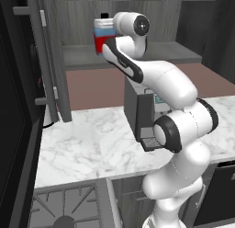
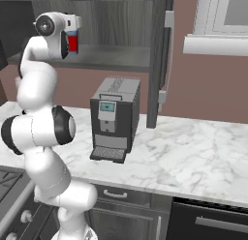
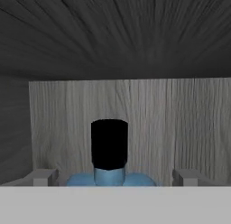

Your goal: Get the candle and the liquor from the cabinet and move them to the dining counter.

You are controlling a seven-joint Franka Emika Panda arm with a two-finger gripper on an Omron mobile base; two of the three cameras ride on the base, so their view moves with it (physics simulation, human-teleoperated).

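Gripper (image 3: 110, 177) spread wide, released, one fingertip (image 3: 44, 177) at 9 o'clock and one at 3 o'clock of the liquor (image 3: 109, 146). Liquor upright on the cabinet (image 1: 137, 54) shelf, black cap centred between them, not clamped. Beyond, at 12 o'clock, grey wood-grain back wall.

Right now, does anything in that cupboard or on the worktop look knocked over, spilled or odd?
Nothing stands out. The liquor stands upright on the cabinet shelf, and the coffee machine sits square on the worktop, no spills.
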